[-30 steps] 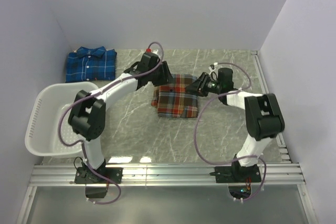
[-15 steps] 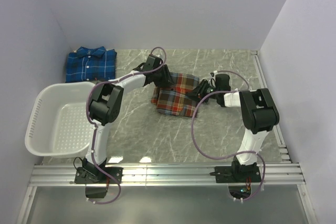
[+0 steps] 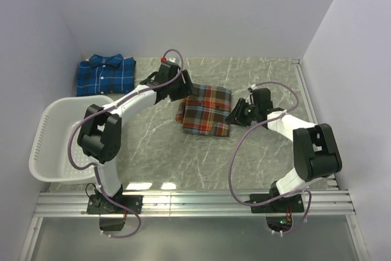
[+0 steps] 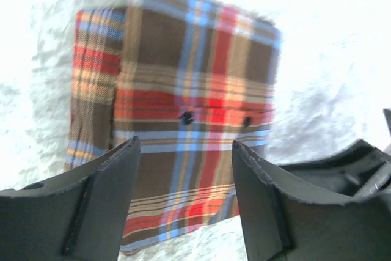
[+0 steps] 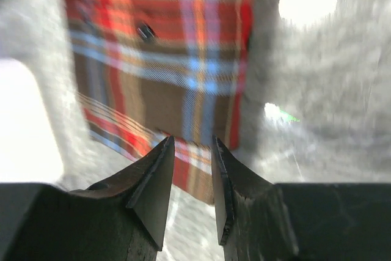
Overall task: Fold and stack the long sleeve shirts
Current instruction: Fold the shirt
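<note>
Take the middle shirt (image 3: 206, 112), lying on the table (image 3: 183, 157), as your landmark. The left gripper (image 3: 185, 93) sits at its far left corner, and the right gripper (image 3: 234, 114) is just off its right edge. The second shirt (image 3: 105, 75) lies well to its left and farther back. The basket (image 3: 46, 145) is well to its left, nearer the arm bases.

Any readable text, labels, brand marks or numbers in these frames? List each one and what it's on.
None can be read.
The red-orange plaid shirt, the blue plaid shirt and the white basket show no print, tag or number in any view.
Both wrist views are blurred, so a fine label on the cloth would be unreadable.
</note>
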Motion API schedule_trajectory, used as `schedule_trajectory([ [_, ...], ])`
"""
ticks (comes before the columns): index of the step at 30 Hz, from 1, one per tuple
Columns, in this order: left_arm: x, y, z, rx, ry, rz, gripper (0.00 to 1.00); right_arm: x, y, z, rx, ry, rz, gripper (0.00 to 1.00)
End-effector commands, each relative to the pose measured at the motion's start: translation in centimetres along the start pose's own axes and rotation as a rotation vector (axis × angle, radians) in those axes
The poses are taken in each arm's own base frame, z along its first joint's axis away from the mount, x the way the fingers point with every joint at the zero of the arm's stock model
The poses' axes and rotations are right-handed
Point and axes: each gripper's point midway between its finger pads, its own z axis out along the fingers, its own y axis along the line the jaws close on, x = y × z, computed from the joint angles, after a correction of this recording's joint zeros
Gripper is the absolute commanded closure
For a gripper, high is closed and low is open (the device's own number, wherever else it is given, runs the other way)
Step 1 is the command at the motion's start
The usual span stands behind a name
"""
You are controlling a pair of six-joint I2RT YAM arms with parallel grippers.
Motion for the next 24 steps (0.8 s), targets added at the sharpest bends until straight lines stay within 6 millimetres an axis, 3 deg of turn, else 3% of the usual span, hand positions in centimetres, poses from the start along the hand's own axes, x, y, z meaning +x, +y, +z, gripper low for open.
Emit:
schedule_trajectory([
  [1, 4.0, 3.5, 1.2, -0.12, 0.088, -0.017, 0.32, 3.3, -0.8, 0.2, 0.065, 0.105, -0.052, 0.62],
  [6, 5.7, 6.1, 4.0, -0.212, 0.148, 0.0, 0.32, 7.0, 1.6, 2.1, 0.045, 0.243, -0.106, 0.62],
  [7, 5.8, 6.3, 4.5, -0.216, 0.159, 0.009, 0.34, 8.4, 3.5, 2.5, 0.008, 0.28, -0.141, 0.62],
  [10, 5.3, 6.7, 6.1, -0.234, 0.179, 0.076, 0.35, 10.0, 7.3, 3.5, -0.061, 0.317, -0.152, 0.62],
  [11, 4.4, 6.2, 7.0, -0.225, 0.166, 0.1, 0.36, 11.5, 9.2, 3.9, -0.11, 0.349, -0.177, 0.62],
  [13, 2.4, 5.4, 7.5, -0.206, 0.134, 0.169, 0.35, 12.1, 12.7, 4.2, -0.184, 0.354, -0.177, 0.62],
  [14, 1.8, 5.9, 7.9, -0.226, 0.119, 0.211, 0.35, 13.2, 14.7, 4.6, -0.233, 0.364, -0.205, 0.62],
  [17, -1.9, 5.3, 7.6, -0.196, 0.035, 0.247, 0.34, 13.1, 18.4, 4.7, -0.299, 0.337, -0.238, 0.62],
  [19, -3.6, 5.5, 6.7, -0.197, -0.009, 0.244, 0.34, 12.3, 18.5, 4.5, -0.298, 0.303, -0.233, 0.62],
  [20, -5.5, 4.2, 5.2, -0.164, -0.072, 0.247, 0.33, 11.4, 18.7, 3.7, -0.302, 0.266, -0.242, 0.62],
  [21, -6.2, 4.1, 4.4, -0.159, -0.098, 0.241, 0.33, 9.7, 17.6, 3.8, -0.26, 0.211, -0.232, 0.62],
  [22, -7.0, 4.0, 3.5, -0.154, -0.13, 0.23, 0.32, 9.3, 16.2, 3.6, -0.233, 0.199, -0.222, 0.62],
  [23, -7.7, 3.4, 1.7, -0.139, -0.171, 0.211, 0.32, 8.3, 15.9, 2.6, -0.238, 0.168, -0.226, 0.62],
  [24, -7.9, 3.6, 0.9, -0.145, -0.188, 0.195, 0.32, 6.1, 14.2, 2.3, -0.216, 0.131, -0.186, 0.62],
])
